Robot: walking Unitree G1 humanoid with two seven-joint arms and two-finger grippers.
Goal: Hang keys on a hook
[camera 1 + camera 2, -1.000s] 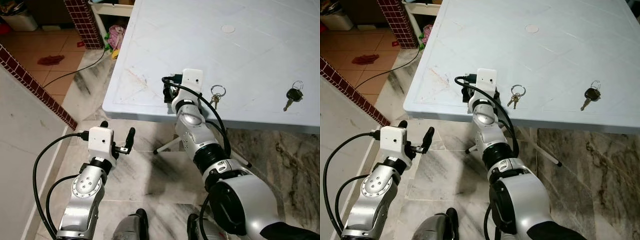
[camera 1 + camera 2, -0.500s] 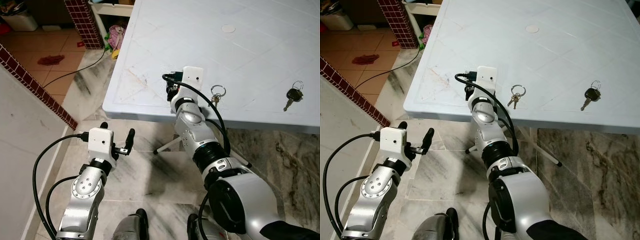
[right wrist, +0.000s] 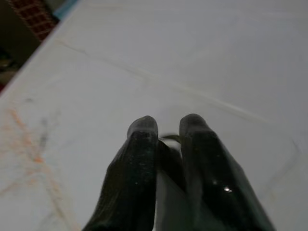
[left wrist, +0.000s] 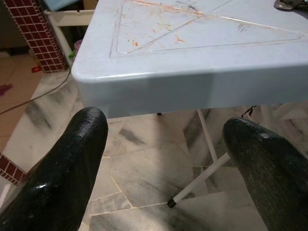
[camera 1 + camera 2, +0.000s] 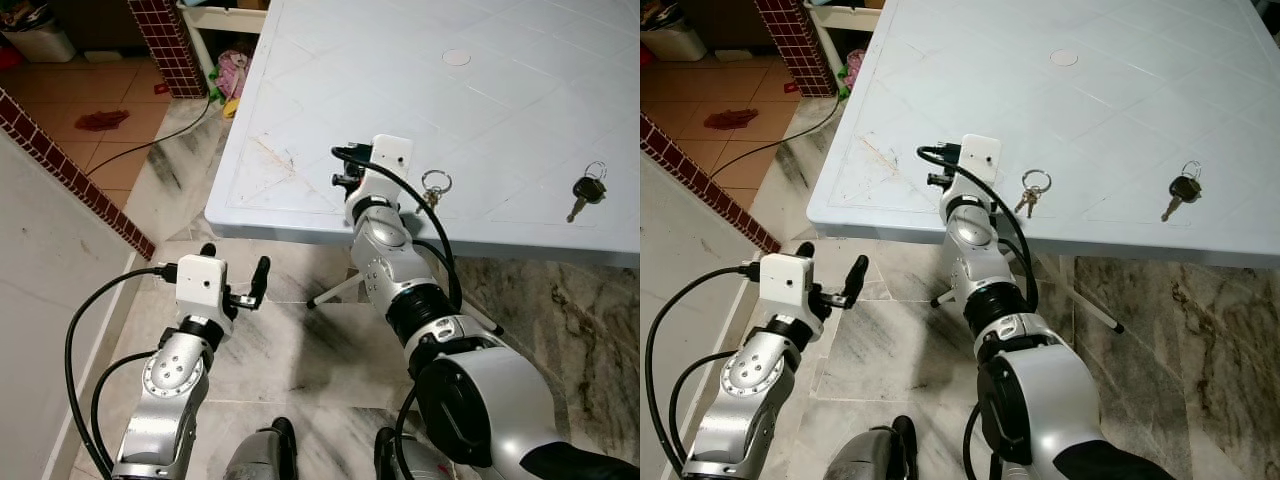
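The right tool (image 3: 163, 127) hovers low over the near part of the pale blue bench (image 5: 300, 120), its two black fingers (image 3: 139, 159) drawn nearly together with only a narrow slit between them and a small dark thing with a thin ring clamped between the tips. The keys on a ring (image 5: 433, 188) lie on the bench just beside the right wrist, on its right, close to the near edge; a second key with a black head (image 5: 586, 191) lies well apart, farther to the right. The left tool (image 5: 235, 280) hangs in front of the bench edge with its fingers (image 4: 62, 168) spread wide, idle. No hook is in sight. Judging from this, a pick-up is already made, and the right tool points away from the ring on the bench. To do it well, the fingers should stay closed on the thing they hold, since it may slide out
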